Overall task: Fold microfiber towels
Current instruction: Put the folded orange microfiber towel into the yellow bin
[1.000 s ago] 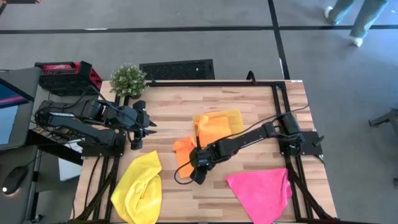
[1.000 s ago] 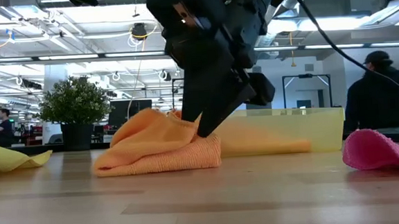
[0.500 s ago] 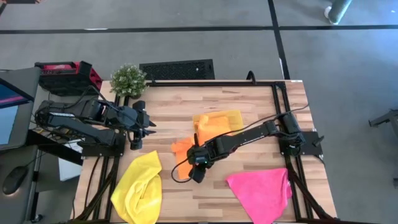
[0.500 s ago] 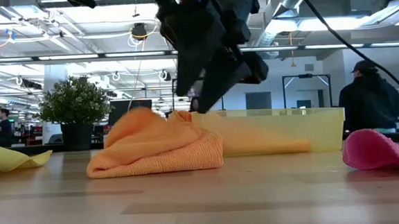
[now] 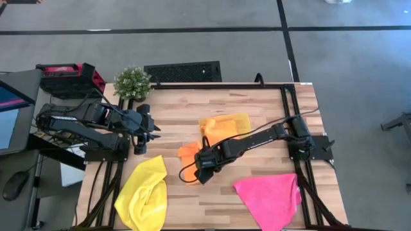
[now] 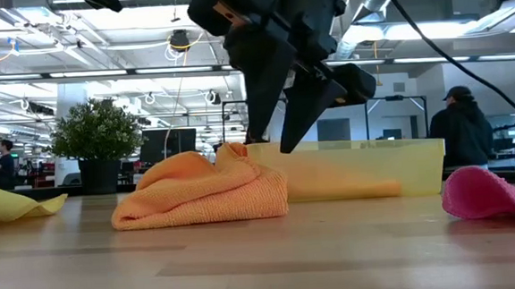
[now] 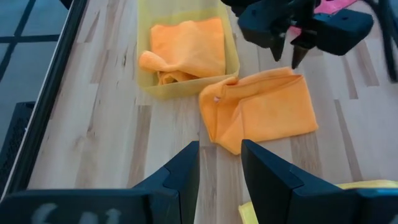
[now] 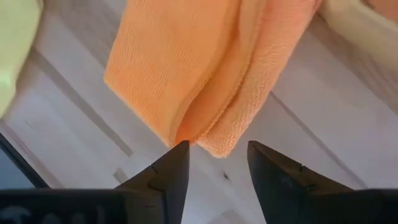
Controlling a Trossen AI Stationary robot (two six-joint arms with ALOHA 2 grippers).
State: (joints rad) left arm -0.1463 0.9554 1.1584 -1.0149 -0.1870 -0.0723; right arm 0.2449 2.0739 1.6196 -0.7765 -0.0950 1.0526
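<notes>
An orange microfiber towel (image 5: 187, 152) lies folded over in a loose bundle on the table's middle (image 6: 202, 191), next to the yellow tray (image 5: 243, 119). A second orange towel (image 7: 186, 46) lies crumpled in the tray. My right gripper (image 6: 268, 146) hangs open just above the bundle's near right end, its fingers pointing down with the towel's corner (image 8: 214, 146) below their gap. My left gripper (image 7: 219, 144) waits open and raised at the table's left side (image 5: 154, 128). A yellow towel (image 5: 142, 191) lies at the near left and a pink one (image 5: 270, 196) at the near right.
A potted plant (image 5: 133, 81) stands at the far left corner. A black cable loops from my right arm through the air beside the gripper. People move in the room beyond the far edge (image 6: 459, 137). Bare wood shows between the yellow and pink towels.
My right gripper has risen off the orange towel and rolled about its own axis. Its fingertips, pressed into the bundle's right end before, now stand apart above it. The towel has settled lower and spread slightly to its left.
</notes>
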